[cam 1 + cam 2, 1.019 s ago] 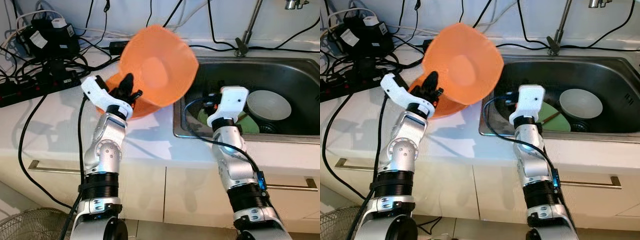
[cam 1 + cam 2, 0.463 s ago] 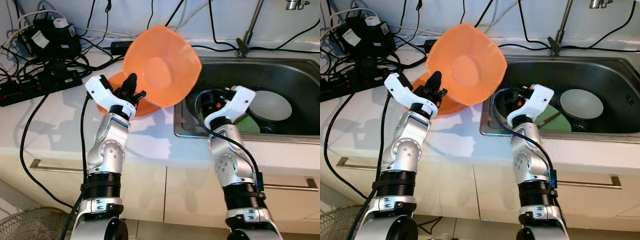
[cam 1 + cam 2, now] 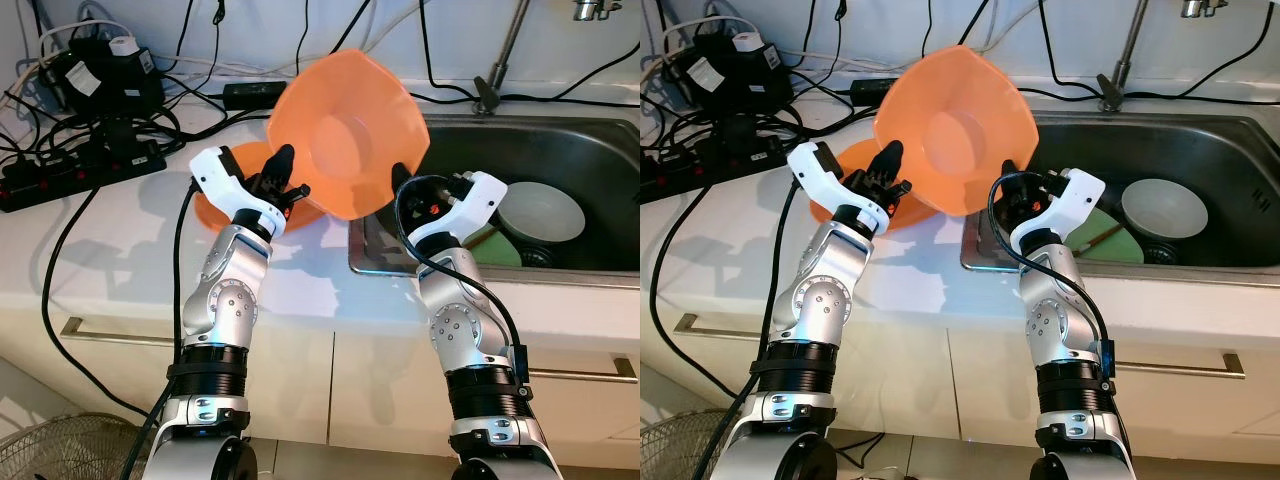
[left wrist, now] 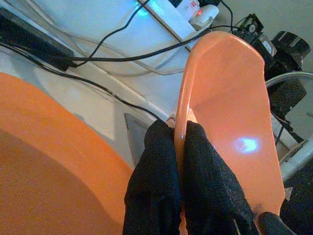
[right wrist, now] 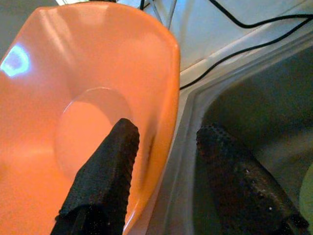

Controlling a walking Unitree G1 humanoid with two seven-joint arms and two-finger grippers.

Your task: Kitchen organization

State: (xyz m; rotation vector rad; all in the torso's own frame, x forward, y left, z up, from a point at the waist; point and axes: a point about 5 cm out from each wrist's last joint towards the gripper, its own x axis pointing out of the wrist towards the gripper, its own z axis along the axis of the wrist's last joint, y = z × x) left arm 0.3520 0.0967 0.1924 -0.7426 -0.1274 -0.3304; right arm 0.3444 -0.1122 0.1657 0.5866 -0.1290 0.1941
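A large orange bowl (image 3: 345, 135) hangs tilted above the counter's edge by the sink, its inside facing me. My left gripper (image 4: 178, 129) is shut on its lower left rim, one finger on each side of the wall. Under it, a second orange bowl (image 3: 222, 198) rests on the white counter. My right gripper (image 5: 166, 132) is open at the held bowl's right rim. One of its fingers (image 5: 105, 171) is inside the bowl and the other is outside, over the sink's edge.
The steel sink (image 3: 600, 135) on the right holds a white bowl (image 3: 540, 210) and a green plate (image 3: 500, 250); a faucet (image 3: 492, 75) stands behind it. Power strips and tangled cables (image 3: 80, 160) crowd the counter's back left. A fan (image 3: 50, 450) stands on the floor.
My left gripper has carried the tilted orange bowl rightward toward the sink. My right gripper has turned from the sink to straddle the bowl's right rim.
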